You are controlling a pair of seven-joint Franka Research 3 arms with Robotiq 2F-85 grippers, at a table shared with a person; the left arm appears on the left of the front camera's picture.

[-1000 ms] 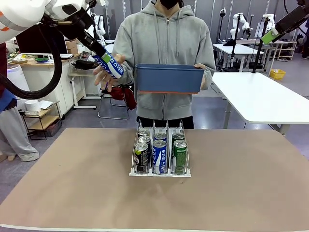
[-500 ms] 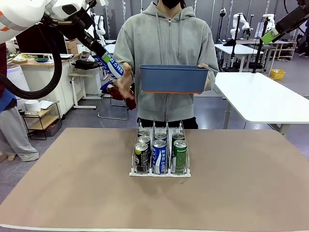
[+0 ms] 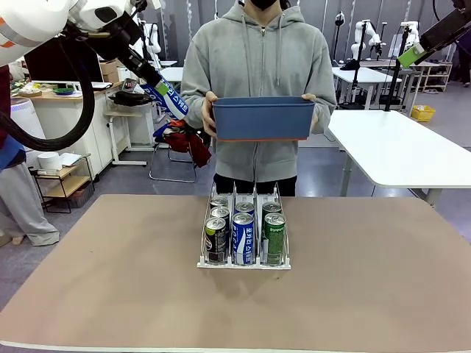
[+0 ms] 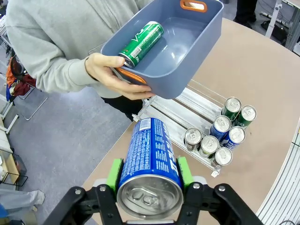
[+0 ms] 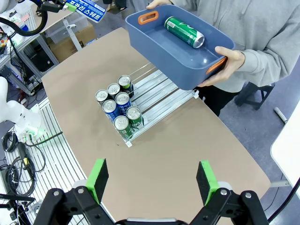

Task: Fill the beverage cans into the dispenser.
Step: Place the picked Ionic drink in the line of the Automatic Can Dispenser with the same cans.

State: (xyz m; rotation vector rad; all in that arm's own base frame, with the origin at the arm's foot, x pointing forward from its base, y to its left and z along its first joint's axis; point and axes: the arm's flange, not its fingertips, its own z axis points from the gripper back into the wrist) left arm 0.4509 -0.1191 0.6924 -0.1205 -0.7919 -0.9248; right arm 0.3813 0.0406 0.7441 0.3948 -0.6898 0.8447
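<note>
The person's hand point(image 3: 208, 114) has been returned to the bin point(image 3: 261, 121). The blue can point(image 4: 147, 145), clamped in the left gripper point(image 4: 149, 173), should be lowered upright into the dispenser point(image 3: 243, 262) at frame centre. The right gripper point(image 5: 152, 180) is spread wide, empty.

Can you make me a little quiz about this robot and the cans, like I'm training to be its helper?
1. True or false: the robot's left hand is shut on a slim blue-and-white drink can.
2. Pick one: what lies inside the blue plastic bin that the person holds with both hands?
A. one green can
B. two black cans
C. nothing
3. Fill the gap: ____ standing cans are already in the clear-and-white dispenser rack with wire dividers on the table.

Key: 1 true; 2 A; 3 seven.
</note>
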